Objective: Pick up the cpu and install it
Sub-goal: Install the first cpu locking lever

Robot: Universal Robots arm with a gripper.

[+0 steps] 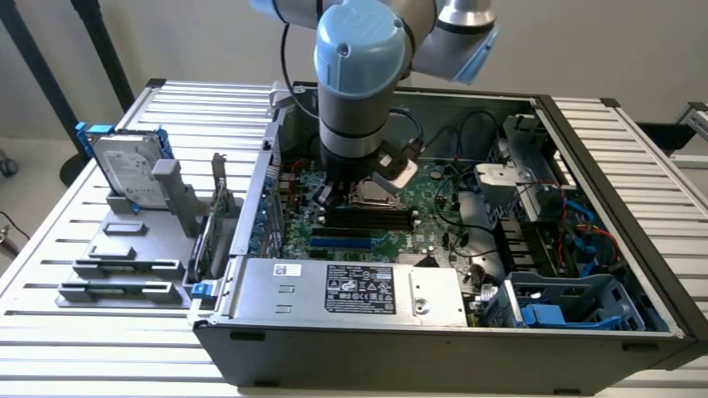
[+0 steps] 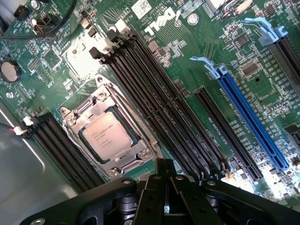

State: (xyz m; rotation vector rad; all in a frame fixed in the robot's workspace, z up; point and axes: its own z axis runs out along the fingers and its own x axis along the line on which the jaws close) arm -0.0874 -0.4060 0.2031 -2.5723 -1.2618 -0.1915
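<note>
Gripper point(image 2: 166, 206) jaws together, empty, just above motherboard point(image 2: 197, 56); cpu point(image 2: 108, 137) already seated in socket point(image 2: 107, 133), install looks done.

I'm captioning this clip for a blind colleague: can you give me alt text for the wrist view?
A silver-topped cpu sits in its metal-framed socket on a green Dell motherboard, seen from just above. Black memory slots run alongside the socket, with a long blue expansion slot beyond them. The dark gripper body fills the near edge.
</note>
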